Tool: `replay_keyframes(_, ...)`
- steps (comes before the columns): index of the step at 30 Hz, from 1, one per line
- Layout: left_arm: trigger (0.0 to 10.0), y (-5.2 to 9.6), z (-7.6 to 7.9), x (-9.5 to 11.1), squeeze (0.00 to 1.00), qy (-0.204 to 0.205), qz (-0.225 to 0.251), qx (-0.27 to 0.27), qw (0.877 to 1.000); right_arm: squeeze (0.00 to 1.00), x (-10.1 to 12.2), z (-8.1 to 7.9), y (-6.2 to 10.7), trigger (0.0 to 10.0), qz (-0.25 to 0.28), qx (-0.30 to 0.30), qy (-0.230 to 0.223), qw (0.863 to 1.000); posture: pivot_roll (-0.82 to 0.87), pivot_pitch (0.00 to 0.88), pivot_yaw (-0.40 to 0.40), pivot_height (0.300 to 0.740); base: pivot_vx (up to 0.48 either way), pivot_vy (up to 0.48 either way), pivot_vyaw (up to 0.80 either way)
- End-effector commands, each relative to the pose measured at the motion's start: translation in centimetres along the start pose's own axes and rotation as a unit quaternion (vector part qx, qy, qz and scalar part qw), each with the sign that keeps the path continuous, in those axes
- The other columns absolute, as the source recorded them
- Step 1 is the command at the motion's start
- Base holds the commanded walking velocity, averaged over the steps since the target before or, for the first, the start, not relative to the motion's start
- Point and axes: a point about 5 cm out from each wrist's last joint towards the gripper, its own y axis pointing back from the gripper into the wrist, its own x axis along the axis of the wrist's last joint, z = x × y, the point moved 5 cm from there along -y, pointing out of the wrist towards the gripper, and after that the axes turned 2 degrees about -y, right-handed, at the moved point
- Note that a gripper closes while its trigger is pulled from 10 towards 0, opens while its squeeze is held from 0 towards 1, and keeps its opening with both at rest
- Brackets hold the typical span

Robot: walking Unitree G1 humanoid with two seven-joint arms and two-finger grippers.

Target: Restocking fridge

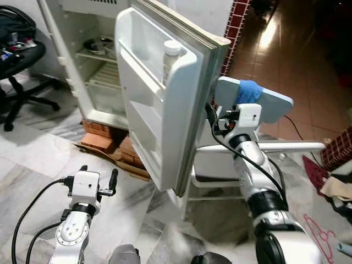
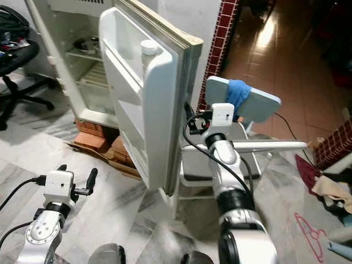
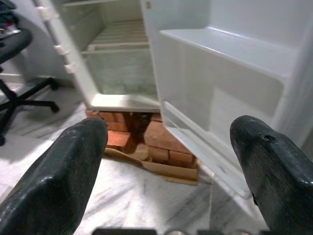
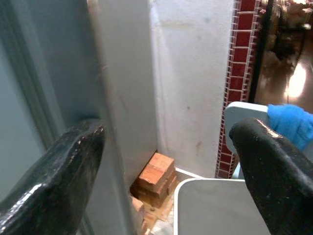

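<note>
The white fridge [image 1: 99,82] stands open, its door [image 1: 159,115] swung out toward me. A white capped bottle [image 1: 171,56] stands in the door's top shelf; the lower door shelves [image 3: 220,54] look bare. Metal bowls [image 1: 97,46] sit on an inner shelf. My left gripper [image 1: 99,175] hangs low over the marble floor, open, pointing at the fridge's base [image 3: 171,137]. My right gripper [image 4: 168,134] is raised behind the door's free edge, open, with one finger [image 4: 58,166] close to the door's grey outer face. Its fingers are visible beside the door in the eye views.
Bricks [image 1: 104,140] and cardboard prop up the fridge. A white plastic chair [image 1: 264,102] with a blue cloth [image 1: 248,91] stands right behind my right arm. An office chair [image 1: 22,60] is at far left. Clothes [image 1: 335,187] and a pink hanger [image 1: 322,236] lie at right.
</note>
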Motion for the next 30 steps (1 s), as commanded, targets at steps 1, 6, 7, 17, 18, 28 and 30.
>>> replay_keyframes(1, 10.0, -0.4, 0.3, 0.2, 0.00, -0.005, 0.001, -0.007, 1.000, 0.00, 2.0, -2.6, -1.5, 10.0, 0.030, 0.040, -0.026, 0.998, 0.11, 0.000, -0.060, 0.740, 0.000, 0.000, 0.00)
replay_keyframes(6, 10.0, -0.6, 0.4, 0.3, 0.00, -0.007, 0.004, -0.011, 1.000, 0.00, 3.1, -9.0, -1.9, 10.0, 0.034, 0.171, -0.113, 0.978, 0.11, 0.000, -0.062, 0.740, 0.000, 0.000, 0.00)
replay_keyframes(7, 10.0, -0.6, 0.4, 0.4, 0.00, -0.008, 0.004, -0.011, 1.000, 0.00, 3.4, -10.9, -1.5, 10.0, 0.035, 0.215, -0.128, 0.968, 0.11, 0.000, -0.062, 0.740, 0.000, 0.000, 0.00)
replay_keyframes(17, 10.0, -0.4, 0.4, 0.2, 0.00, -0.009, 0.004, -0.012, 1.000, 0.00, 3.7, -17.2, 6.4, 10.0, -0.002, 0.460, -0.212, 0.862, 0.11, 0.001, -0.062, 0.740, 0.000, 0.000, 0.00)
replay_keyframes(18, 10.0, -0.4, 0.4, 0.1, 0.00, -0.009, 0.003, -0.013, 1.000, 0.00, 1.5, -15.2, 5.8, 10.0, -0.022, 0.409, -0.182, 0.894, 0.11, 0.003, -0.059, 0.740, 0.000, 0.000, 0.00)
replay_keyframes(28, 10.0, -1.0, 0.1, -0.1, 0.00, 0.002, -0.013, -0.011, 1.000, 0.00, -2.8, -8.0, 6.2, 10.0, -0.074, 0.251, -0.093, 0.961, 0.11, 0.000, -0.051, 0.740, 0.000, 0.044, 0.00)
replay_keyframes(30, 10.0, -1.8, -0.8, 0.4, 0.00, -0.010, -0.008, -0.001, 1.000, 0.00, -2.8, -7.2, 6.7, 10.0, -0.076, 0.248, -0.045, 0.965, 0.11, 0.000, -0.049, 0.740, 0.000, 0.439, 0.00)
